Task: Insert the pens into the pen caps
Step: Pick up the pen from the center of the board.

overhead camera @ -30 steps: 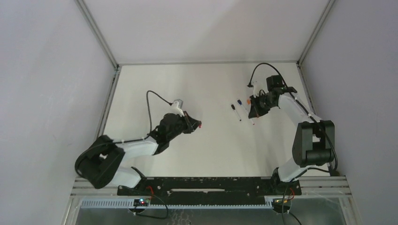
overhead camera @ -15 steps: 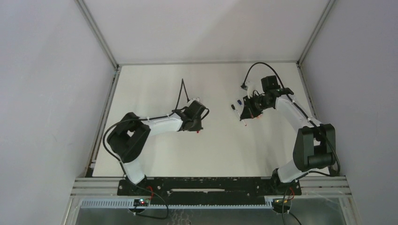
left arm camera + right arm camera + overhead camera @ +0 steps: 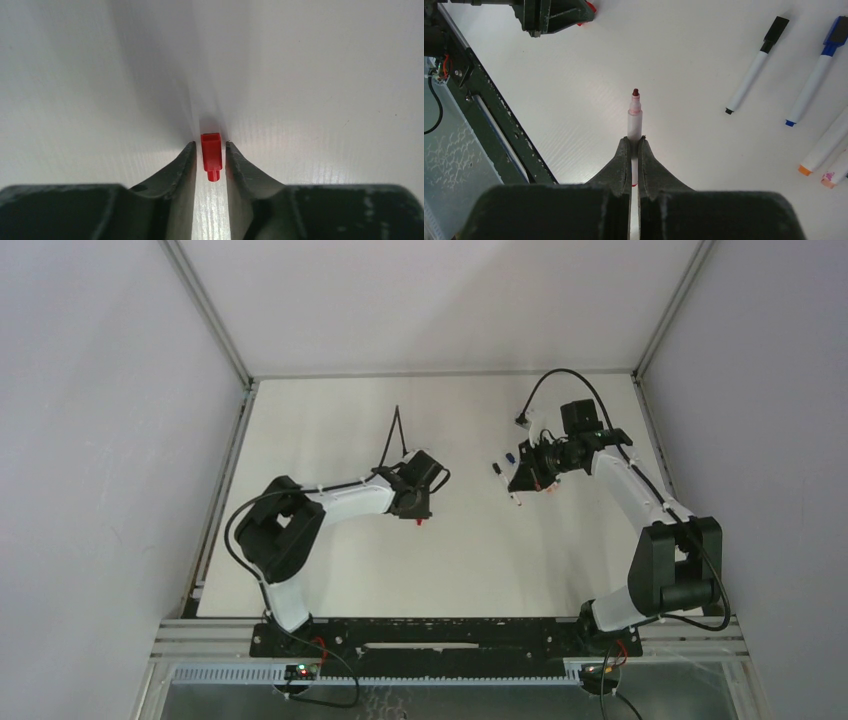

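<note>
Since a second ago the left arm (image 3: pixel 340 502) has lowered its gripper toward the table (image 3: pixel 330 430) top, so that the left gripper (image 3: pixel 416 508) now tips downward near the middle. The right gripper (image 3: pixel 527 478) has slid toward 9 o'clock, over the loose pens.

In the left wrist view we see its fingers (image 3: pixel 186 162) drawn in close on either side of the red cap (image 3: pixel 211 154). It sits loose between them with the open mouth turned away from the wrist and the small stub toward it.

The right gripper is clamped on the red-tipped pen (image 3: pixel 634 117), whose bare tip juts beyond the fingertips toward 12 o'clock in the right wrist view. From that tip the left gripper and its cap sit at 11 o'clock, well apart, with only bare table between. The black pen (image 3: pixel 753 70) and blue pen (image 3: pixel 816 80) lie flat at 2 o'clock, and the orange-tipped pen (image 3: pixel 824 150) lies at 3 o'clock, half cut off by the edge. The mounting bar (image 3: pixel 489 105) at the table's near edge runs along at 9 o'clock.

From above, the right gripper stands at 2 o'clock from the table's centre. Open surface lies between it and the side rail (image 3: pixel 648 420) at 3 o'clock, and more toward the far edge at 12 o'clock.
</note>
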Motion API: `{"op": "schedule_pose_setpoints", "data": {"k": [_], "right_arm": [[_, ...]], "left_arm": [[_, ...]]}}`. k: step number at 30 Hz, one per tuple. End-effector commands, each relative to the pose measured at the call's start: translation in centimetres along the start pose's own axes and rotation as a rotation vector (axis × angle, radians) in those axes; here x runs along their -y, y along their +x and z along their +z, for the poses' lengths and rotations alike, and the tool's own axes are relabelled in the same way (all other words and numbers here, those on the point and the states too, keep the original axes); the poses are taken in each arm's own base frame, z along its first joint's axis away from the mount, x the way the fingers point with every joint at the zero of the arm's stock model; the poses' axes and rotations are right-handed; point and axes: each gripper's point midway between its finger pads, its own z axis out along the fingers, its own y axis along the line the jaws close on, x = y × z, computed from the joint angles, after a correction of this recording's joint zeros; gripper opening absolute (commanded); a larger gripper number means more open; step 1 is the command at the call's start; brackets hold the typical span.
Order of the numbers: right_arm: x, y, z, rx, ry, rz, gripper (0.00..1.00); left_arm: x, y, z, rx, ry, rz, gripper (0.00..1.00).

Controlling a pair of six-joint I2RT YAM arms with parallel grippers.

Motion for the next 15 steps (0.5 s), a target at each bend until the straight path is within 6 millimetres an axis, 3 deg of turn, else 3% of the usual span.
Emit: {"op": "schedule_pose_setpoints", "data": {"k": [1, 9, 12, 15], "right_arm": [[-1.4, -0.9, -0.6, 0.043, -0.035, -0.028, 0.00], [-2.9, -1.3, -0.7, 0.071, -0.094, -0.042, 0.00], [-3.7, -1.6, -0.9, 0.095, -0.127, -0.056, 0.00], [-4.7, -1.9, -1.2, 0.125, -0.169, -0.077, 0.00]], "left_arm": [[-1.6, 1.3, -0.3, -0.056, -0.067, 0.041, 0.35], [-0.7, -1.9, -5.0, 0.140, 0.049, -0.013, 0.46], [0.2, -3.3, -7.9, 0.261, 0.165, -0.034, 0.48], [1.6, -5.2, -12.4, 0.452, 0.370, -0.075, 0.54]]}}
